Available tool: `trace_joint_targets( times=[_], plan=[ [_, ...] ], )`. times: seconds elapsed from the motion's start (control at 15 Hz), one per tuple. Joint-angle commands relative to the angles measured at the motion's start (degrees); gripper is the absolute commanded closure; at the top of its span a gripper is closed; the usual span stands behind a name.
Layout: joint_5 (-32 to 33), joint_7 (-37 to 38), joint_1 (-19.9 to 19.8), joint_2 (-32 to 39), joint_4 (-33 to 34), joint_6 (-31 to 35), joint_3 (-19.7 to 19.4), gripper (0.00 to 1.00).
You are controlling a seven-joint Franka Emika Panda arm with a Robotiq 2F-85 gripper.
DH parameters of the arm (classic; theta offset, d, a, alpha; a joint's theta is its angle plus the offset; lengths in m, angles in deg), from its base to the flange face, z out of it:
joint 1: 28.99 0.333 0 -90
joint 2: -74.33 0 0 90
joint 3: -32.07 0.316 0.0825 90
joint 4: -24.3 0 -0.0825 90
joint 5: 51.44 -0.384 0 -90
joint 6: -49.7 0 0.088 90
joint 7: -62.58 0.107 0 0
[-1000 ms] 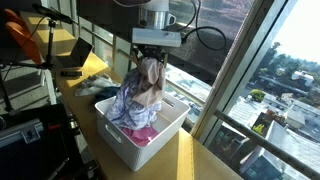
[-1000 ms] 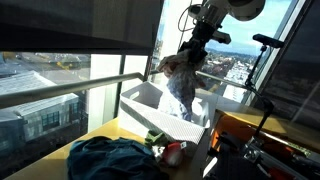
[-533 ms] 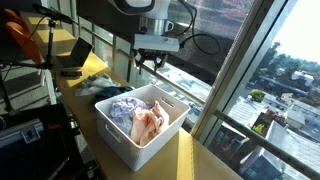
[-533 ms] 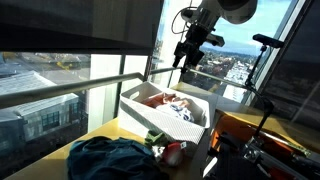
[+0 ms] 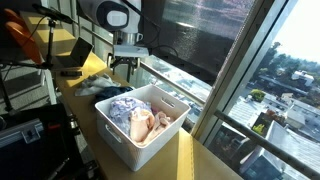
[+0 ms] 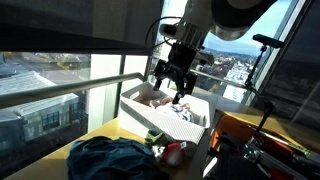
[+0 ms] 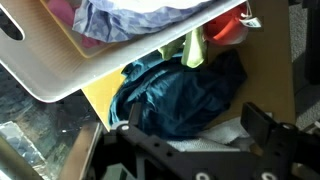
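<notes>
I've got the jaws apart, empty, upper centre behind the white bin (image 5: 165, 142). Peach garment (image 5: 148, 125) lies inside it, frame centre, beside lilac cloth (image 5: 122, 108). Wrist view: teal cloth (image 7: 185, 95) on worktop (image 7: 98, 98).

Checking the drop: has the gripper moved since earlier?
Yes. The black gripper went left, from above the white plastic basket to past its rear corner.

Bin (image 5: 160, 141): white plastic, textured, matt. Inside it, pink cloth (image 5: 148, 125) at 4 o'clock, soft, crumpled; lavender cloth (image 5: 122, 108) at 10 o'clock, thin weave. Teal cloth (image 7: 185, 100): wrinkled, faint sheen. Tabletop (image 5: 190, 160): smooth yellowish wood.
</notes>
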State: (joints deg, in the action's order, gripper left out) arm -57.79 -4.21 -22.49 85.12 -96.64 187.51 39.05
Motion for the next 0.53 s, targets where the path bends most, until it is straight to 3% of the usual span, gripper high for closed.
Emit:
trace_joint_targets(
  times=[0.0,0.47],
  plan=[
    [4.65,2.07,1.24,6.07,-1.2,4.42,2.1,0.0],
    [16.6,7.01,3.54,14.33,-1.93,5.47,2.27,0.0]
  ],
)
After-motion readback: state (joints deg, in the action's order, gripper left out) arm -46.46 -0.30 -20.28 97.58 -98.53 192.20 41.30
